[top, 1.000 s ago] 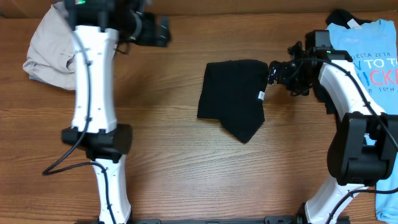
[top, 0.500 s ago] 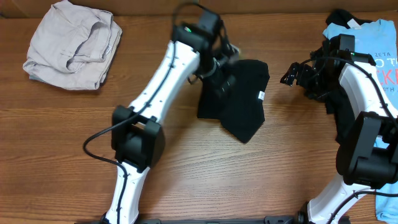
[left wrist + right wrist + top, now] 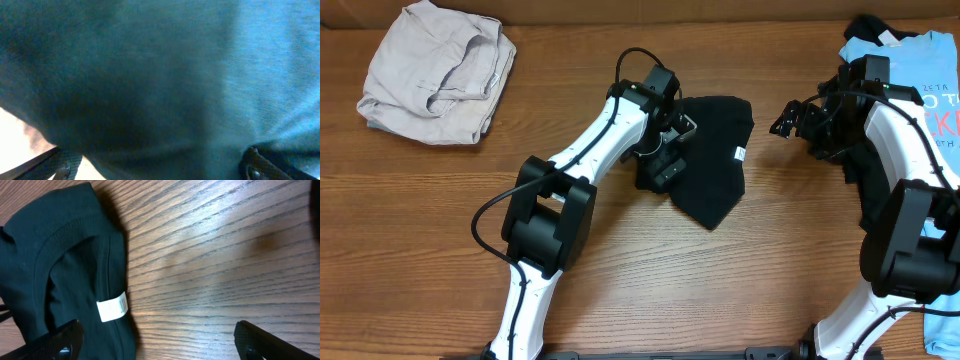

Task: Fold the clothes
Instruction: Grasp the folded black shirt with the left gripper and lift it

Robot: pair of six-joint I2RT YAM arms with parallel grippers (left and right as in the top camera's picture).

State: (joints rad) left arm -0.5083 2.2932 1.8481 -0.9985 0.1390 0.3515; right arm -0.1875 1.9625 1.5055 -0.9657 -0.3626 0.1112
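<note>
Left gripper (image 3: 672,150) on black shirt (image 3: 715,170)
Its fingers spread against cloth; right gripper (image 3: 787,118), also spread, empty near the white tag (image 3: 741,153).

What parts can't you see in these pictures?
- Left gripper jaws: overhead, dark against the black shirt; left wrist view is filled by blurred cloth.
- Tag writing: right wrist, too small.
- Blue shirt print: overhead, cut by the edge and the right arm.
</note>
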